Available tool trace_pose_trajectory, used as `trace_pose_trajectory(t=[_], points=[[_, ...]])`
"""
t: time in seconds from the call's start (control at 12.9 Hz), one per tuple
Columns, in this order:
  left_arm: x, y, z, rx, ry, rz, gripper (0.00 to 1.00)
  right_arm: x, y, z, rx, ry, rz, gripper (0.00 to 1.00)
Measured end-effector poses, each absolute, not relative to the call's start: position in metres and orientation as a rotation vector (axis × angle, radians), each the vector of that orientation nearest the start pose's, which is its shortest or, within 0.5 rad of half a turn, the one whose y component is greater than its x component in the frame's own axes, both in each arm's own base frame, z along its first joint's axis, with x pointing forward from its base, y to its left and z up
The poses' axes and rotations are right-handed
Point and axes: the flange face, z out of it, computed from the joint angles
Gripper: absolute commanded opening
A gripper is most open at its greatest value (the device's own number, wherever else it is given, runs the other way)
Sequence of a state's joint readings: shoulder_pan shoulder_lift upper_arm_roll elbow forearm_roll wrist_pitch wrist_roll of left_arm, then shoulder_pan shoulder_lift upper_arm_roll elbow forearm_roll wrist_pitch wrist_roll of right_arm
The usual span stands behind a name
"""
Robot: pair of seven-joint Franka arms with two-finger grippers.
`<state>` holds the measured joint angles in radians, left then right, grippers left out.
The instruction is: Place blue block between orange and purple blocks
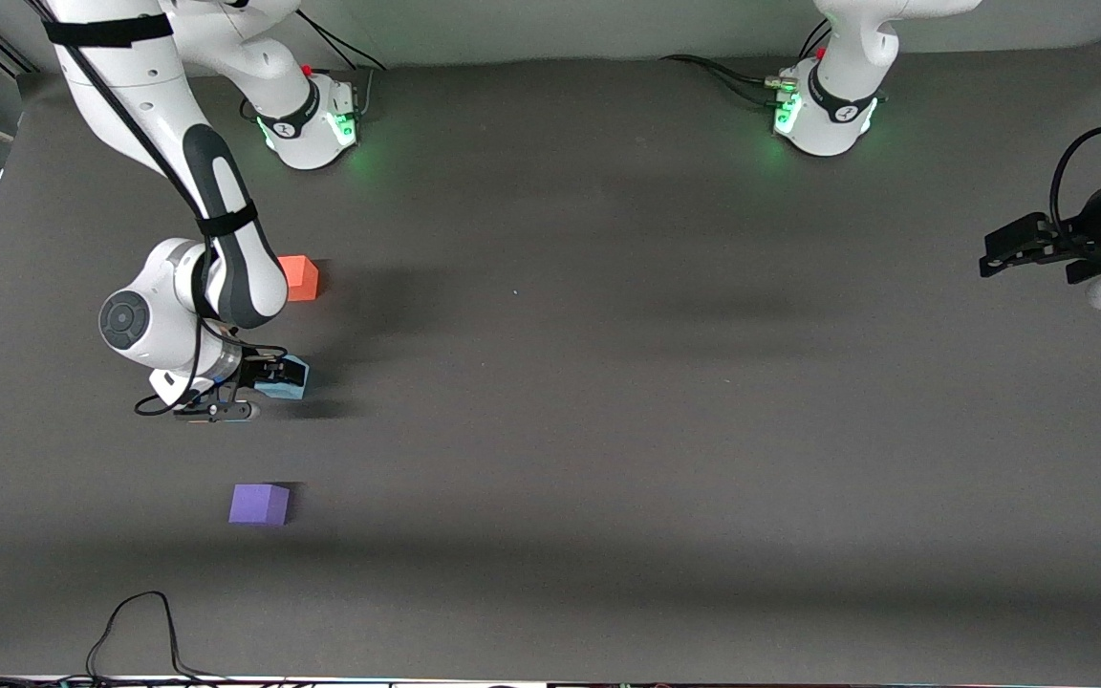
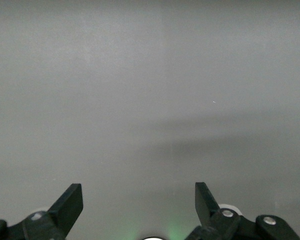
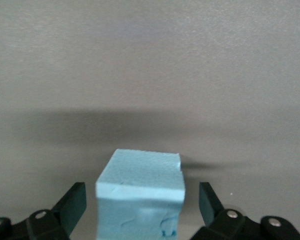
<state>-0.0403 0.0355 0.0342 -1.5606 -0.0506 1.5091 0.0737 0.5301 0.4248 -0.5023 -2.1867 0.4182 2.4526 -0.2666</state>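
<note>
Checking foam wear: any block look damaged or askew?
Blue block has a small nick at one top corner; it sits between the right claw's open fingers. Orange block and purple block look square and intact.

A big dark gray table [image 1: 608, 401] fills the room. A black cable [image 1: 135, 626] lies at its near edge.

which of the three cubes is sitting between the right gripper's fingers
The blue block, between the open right gripper fingers; the orange block and purple block sit alone.
</note>
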Motion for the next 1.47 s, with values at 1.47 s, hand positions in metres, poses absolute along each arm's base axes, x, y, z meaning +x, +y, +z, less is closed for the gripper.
trace_pose_trajectory(t=[1.47], points=[[0.557,-0.006,0.608,-3.118,0.137,0.127,1.00,0.543,0.075,0.606,-3.070,-0.238,0.092,1.00]])
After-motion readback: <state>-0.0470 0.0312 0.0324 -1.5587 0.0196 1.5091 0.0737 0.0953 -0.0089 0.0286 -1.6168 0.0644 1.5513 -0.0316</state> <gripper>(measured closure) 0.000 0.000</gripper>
